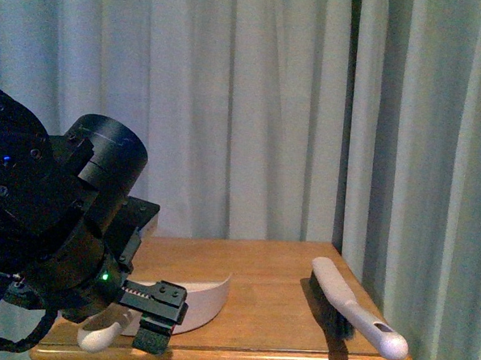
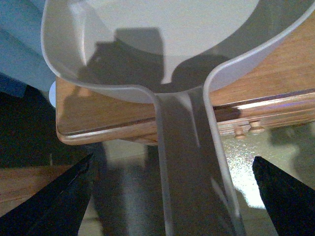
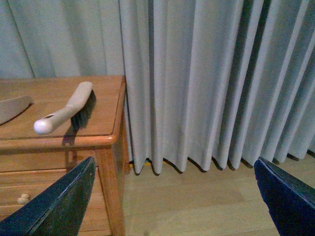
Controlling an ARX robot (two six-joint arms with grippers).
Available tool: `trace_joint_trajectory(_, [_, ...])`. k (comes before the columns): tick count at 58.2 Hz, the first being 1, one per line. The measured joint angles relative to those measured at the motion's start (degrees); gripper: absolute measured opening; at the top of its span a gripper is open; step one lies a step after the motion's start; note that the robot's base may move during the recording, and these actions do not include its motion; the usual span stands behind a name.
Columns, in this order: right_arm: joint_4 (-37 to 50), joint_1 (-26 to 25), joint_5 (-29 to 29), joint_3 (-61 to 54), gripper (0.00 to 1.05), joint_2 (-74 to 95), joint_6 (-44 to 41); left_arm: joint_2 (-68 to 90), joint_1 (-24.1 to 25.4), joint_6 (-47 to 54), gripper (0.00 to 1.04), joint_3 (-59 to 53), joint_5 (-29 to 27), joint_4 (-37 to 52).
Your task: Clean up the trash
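Hunting for the tissue wad and coming up empty: not visible in any of the three views, so can't say where on the table [image 1: 276, 270] or off it. Only seeing a dustpan [image 1: 206, 297] at lower left of the front view and a brush [image 1: 353, 303] at lower right, lying well apart on the wood. Got the left gripper [image 2: 173, 162] spread wide astride the dustpan handle [image 2: 187, 201], not clamped, gripping nothing yet. Lined up nicely though: running lengthwise straight between the fingers [image 2: 54, 204], down the middle of the left wrist frame, so probably just needs a squeeze. Same deal with the right gripper [image 3: 174, 162], released and empty, facing the curtain [image 3: 206, 73], with the brush off at upper left of its frame, rounded handle end nearest the jaws. Guessing left for the pan and right for the brush, going by nearness. Worth minding that thin, slick-looking handle.
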Motion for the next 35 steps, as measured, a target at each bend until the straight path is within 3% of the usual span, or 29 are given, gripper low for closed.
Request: trace_joint_trajectory(35, [0.0,0.0,0.0,0.0,0.97,0.0,0.0,1.6,0.0,0.8,0.97,-0.6,-0.2,1.1])
